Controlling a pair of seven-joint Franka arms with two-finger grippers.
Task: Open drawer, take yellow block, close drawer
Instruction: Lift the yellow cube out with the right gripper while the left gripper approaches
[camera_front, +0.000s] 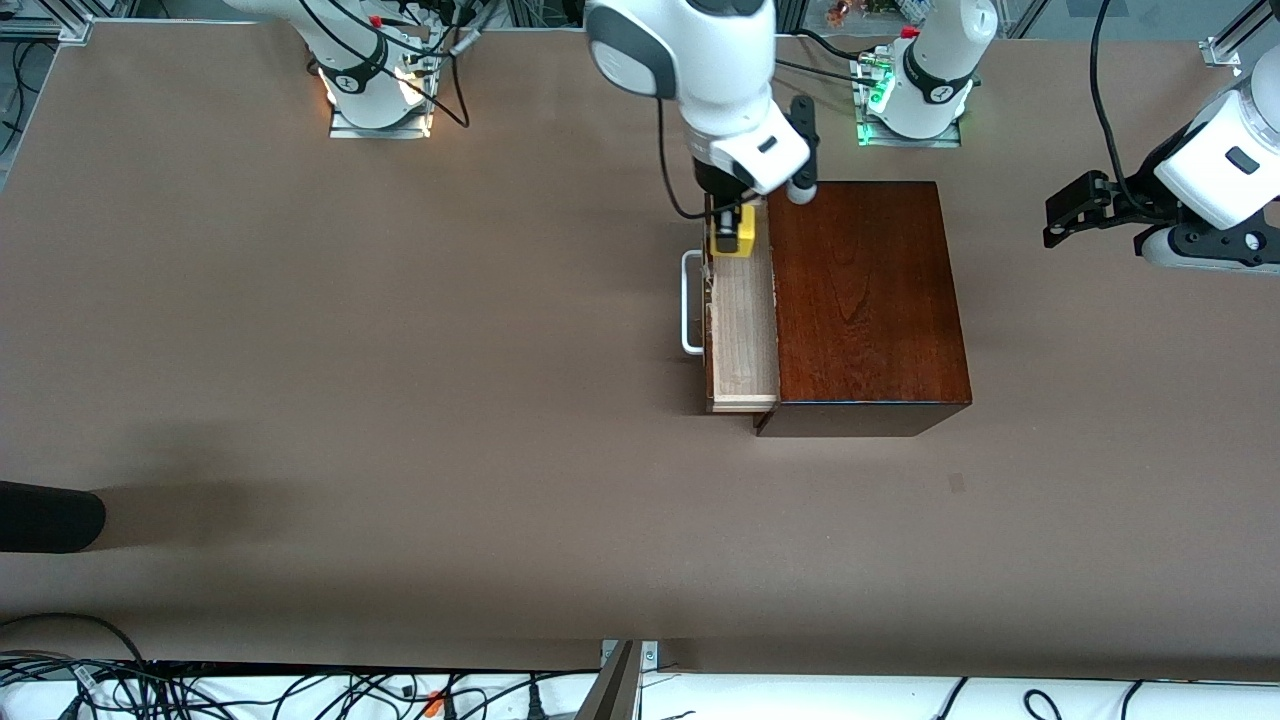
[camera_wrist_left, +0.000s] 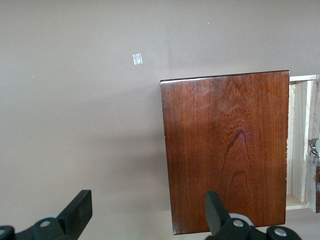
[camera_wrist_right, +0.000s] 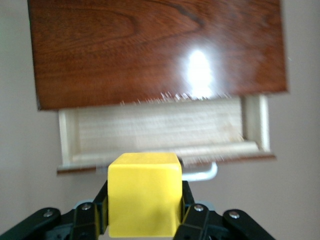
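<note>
The dark reddish-brown wooden box (camera_front: 865, 295) stands mid-table with its drawer (camera_front: 742, 330) pulled out toward the right arm's end, showing a pale wood interior and the white handle (camera_front: 690, 302). My right gripper (camera_front: 733, 236) is shut on the yellow block (camera_front: 733, 230) and holds it above the drawer's end nearest the robot bases. In the right wrist view the yellow block (camera_wrist_right: 145, 194) sits between the fingers (camera_wrist_right: 187, 210), above the open drawer (camera_wrist_right: 160, 131). My left gripper (camera_front: 1062, 212) is open and waits in the air at the left arm's end; its wrist view shows the box (camera_wrist_left: 227, 150).
A black rounded object (camera_front: 45, 517) pokes in at the table edge at the right arm's end, near the front camera. A small pale mark (camera_front: 957, 483) lies on the brown table (camera_front: 400, 400) nearer the camera than the box.
</note>
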